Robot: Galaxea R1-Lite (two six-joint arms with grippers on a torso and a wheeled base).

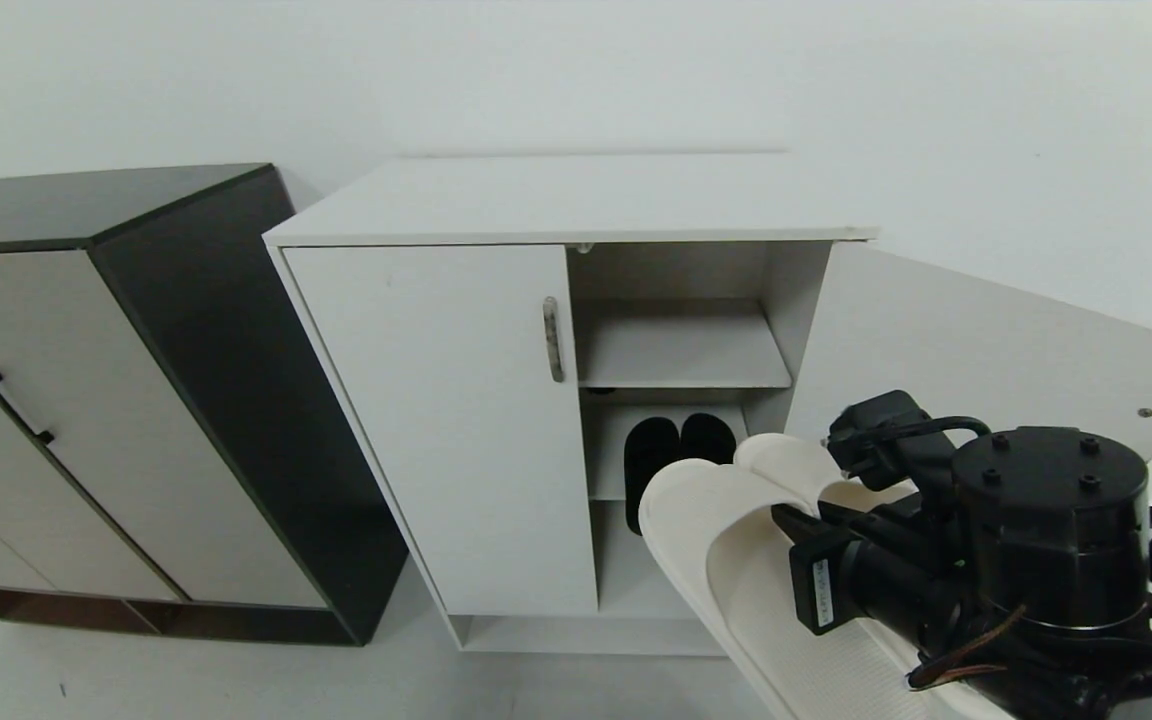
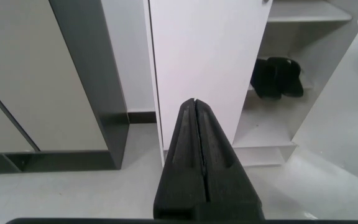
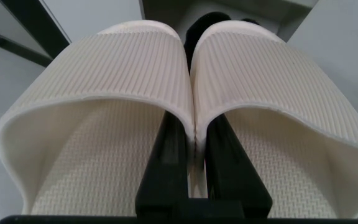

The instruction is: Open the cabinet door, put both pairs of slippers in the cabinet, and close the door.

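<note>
Hidden or cut off: the right gripper has one finger inside each of the white slippers, pinching their adjoining inner sides together. Its fingertips are covered by the ribbed uppers. The heels of this pair run off the lower edge of the head view, partly behind the arm. I hold the pair in front of the open right half of the white cabinet, toes toward the lower shelves; I cannot tell if the toes have crossed the front edge. The black slippers sit side by side on the middle shelf, their rear ends in shadow. The right door is swung wide open and the left door, with its metal handle, is closed. The left gripper has its fingers pressed together, holding nothing, above the floor. A dark cabinet stands at the left against a plain pale wall. The white label on the right arm is too small to read.
</note>
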